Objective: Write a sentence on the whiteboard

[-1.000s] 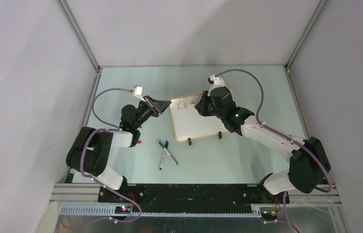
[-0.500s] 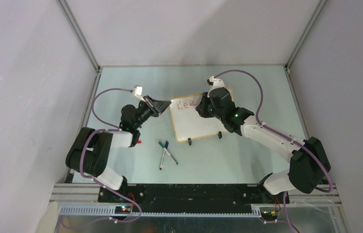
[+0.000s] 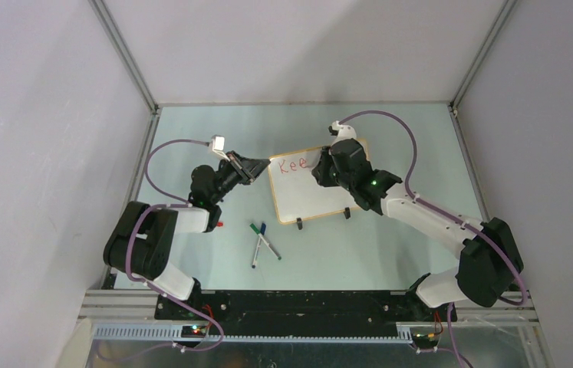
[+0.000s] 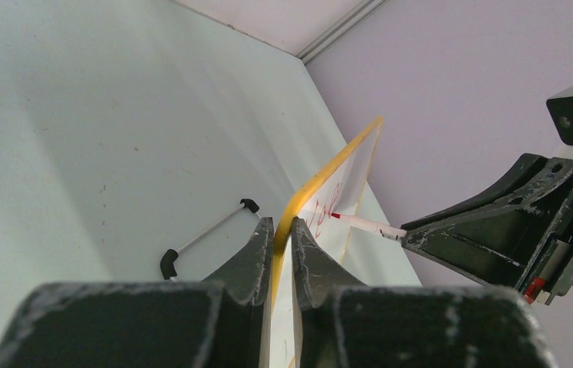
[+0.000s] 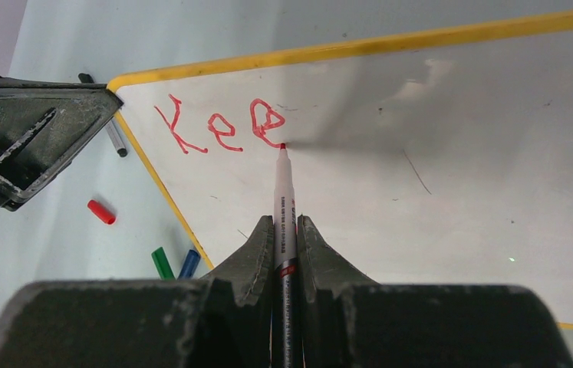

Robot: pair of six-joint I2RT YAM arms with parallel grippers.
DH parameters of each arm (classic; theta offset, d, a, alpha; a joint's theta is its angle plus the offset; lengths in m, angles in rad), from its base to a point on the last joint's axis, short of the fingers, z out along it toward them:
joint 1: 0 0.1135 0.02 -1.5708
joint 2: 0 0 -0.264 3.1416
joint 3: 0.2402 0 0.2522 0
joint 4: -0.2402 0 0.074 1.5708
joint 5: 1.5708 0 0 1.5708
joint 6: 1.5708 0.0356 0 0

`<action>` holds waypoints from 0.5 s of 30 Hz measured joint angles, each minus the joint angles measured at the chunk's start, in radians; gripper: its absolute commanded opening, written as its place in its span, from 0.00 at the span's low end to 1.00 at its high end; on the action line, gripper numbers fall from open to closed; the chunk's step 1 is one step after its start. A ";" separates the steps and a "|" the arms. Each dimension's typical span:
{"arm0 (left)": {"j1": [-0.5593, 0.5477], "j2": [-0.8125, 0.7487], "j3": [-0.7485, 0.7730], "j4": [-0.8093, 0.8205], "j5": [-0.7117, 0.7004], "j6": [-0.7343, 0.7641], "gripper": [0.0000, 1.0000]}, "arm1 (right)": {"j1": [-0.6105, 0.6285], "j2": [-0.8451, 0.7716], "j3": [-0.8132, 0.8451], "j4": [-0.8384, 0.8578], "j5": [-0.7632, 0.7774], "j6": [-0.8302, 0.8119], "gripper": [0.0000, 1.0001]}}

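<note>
The whiteboard (image 3: 310, 195) stands on two black clip feet mid-table, white with a yellow-orange frame (image 5: 344, 50). Of the sentence (image 5: 225, 126), only the red letters "Kee" show at the board's top left. My left gripper (image 4: 283, 228) is shut on the board's left edge (image 4: 321, 176). My right gripper (image 5: 285, 226) is shut on a red marker (image 5: 281, 192), whose tip touches the board at the foot of the second "e". In the top view the right gripper (image 3: 320, 170) covers the board's upper right part.
A green marker (image 3: 255, 230) and a blue marker (image 3: 261, 229) lie crossed in front of the board, near the left arm. A red cap (image 5: 101, 211) lies on the pale green table (image 3: 390, 138). Grey walls enclose the table on three sides.
The right gripper has shifted slightly right along the board, and the second "e" after "Ke" has been finished. The left gripper has not moved.
</note>
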 measured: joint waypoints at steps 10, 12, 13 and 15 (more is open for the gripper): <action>-0.002 -0.004 0.000 0.001 0.002 0.000 0.28 | 0.004 -0.048 -0.005 0.011 0.008 -0.018 0.00; -0.002 -0.004 0.000 0.001 0.000 -0.004 0.35 | 0.010 -0.083 -0.015 0.030 0.005 -0.027 0.00; -0.002 -0.004 0.000 0.002 0.000 -0.003 0.37 | 0.012 -0.099 -0.023 0.040 0.005 -0.030 0.00; -0.002 -0.004 0.000 0.002 0.000 -0.007 0.39 | 0.013 -0.138 -0.044 0.069 0.005 -0.035 0.00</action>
